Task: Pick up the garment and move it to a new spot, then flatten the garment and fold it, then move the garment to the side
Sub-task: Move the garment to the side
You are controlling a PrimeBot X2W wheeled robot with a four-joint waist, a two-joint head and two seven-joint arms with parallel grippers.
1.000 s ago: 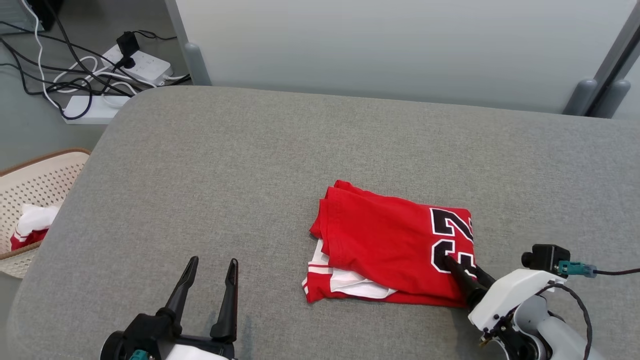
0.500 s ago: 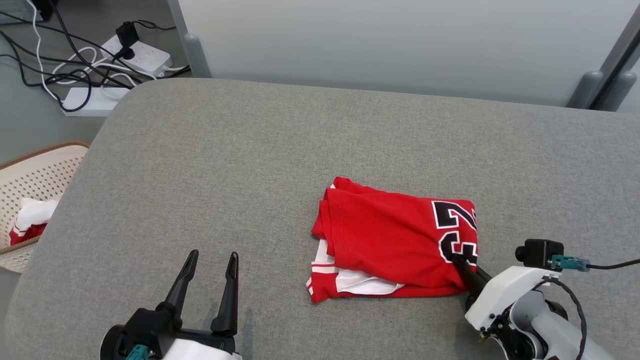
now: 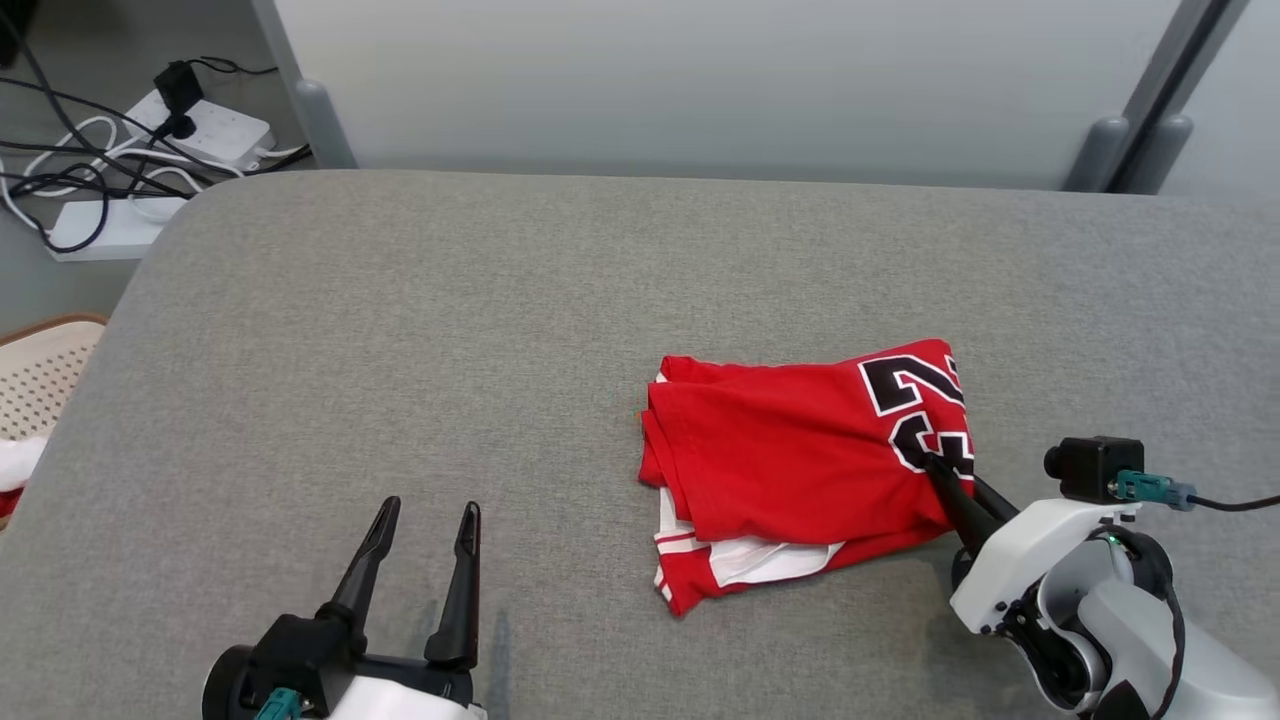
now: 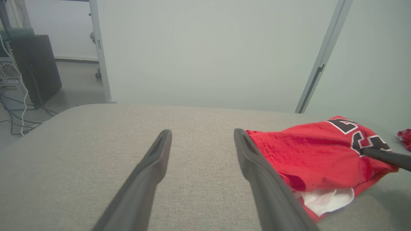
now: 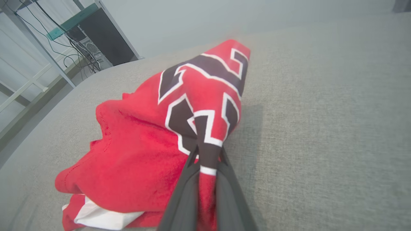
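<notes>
The garment point(image 3: 800, 465) is a folded red jersey with black-and-white numbers and white trim, lying right of centre on the grey table point(image 3: 450, 330). My right gripper point(image 3: 935, 468) is shut on the garment's numbered right edge, lifting that edge slightly. In the right wrist view, the two dark fingers pinch a fold of the garment point(image 5: 144, 154) at the right gripper point(image 5: 207, 154). My left gripper point(image 3: 425, 515) stands open at the lower left, apart from the cloth, with nothing in it. In the left wrist view, the left gripper point(image 4: 202, 134) has the garment point(image 4: 308, 157) to its right.
A perforated cream basket point(image 3: 35, 375) with red and white cloth stands off the table's left edge. Power strips and cables point(image 3: 130, 150) lie on the floor at the back left. A pale partition wall point(image 3: 700, 80) runs behind the table.
My right gripper has shut on the garment's numbered edge and raised it a little, pulling the cloth. The head camera has turned, shifting the whole picture. The left gripper stays open.
</notes>
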